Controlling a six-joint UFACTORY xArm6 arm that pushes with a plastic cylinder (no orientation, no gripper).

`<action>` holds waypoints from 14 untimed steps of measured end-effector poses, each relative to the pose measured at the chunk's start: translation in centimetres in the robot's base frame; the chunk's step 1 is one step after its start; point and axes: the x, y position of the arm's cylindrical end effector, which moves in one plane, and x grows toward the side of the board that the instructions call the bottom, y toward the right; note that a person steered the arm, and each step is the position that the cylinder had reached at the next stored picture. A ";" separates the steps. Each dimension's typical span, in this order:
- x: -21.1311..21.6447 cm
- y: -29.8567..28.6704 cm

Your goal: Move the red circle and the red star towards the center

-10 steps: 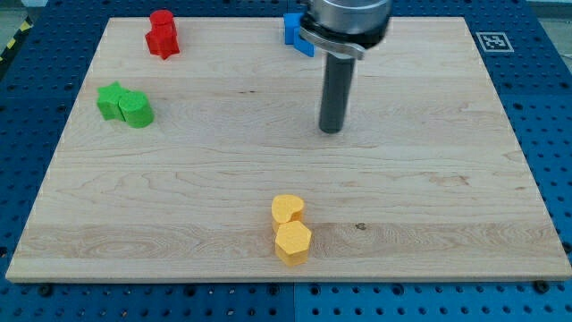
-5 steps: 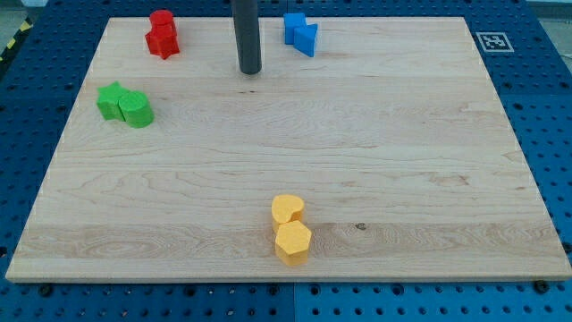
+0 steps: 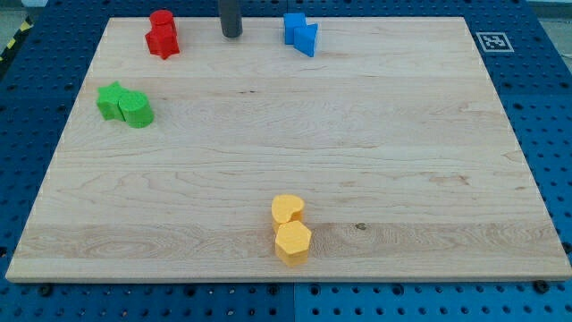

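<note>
My tip [image 3: 231,36] sits near the view's top edge of the wooden board [image 3: 375,143]. It touches no block and holds nothing, since it is only a dark rod. It stands between the red pair and the blue pair, apart from both.

To the view's left of my tip is the red circle [image 3: 161,19]. The red star [image 3: 163,41] sits right below it, touching it, in the board's top left corner.

To the view's right are two blue blocks [image 3: 300,32], pressed together.

A green star [image 3: 111,99] and a green circle [image 3: 137,110] touch at the left side.

A yellow heart [image 3: 287,209] and a yellow hexagon [image 3: 293,242] touch near the bottom edge.
</note>
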 end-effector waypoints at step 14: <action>3.9 -5.7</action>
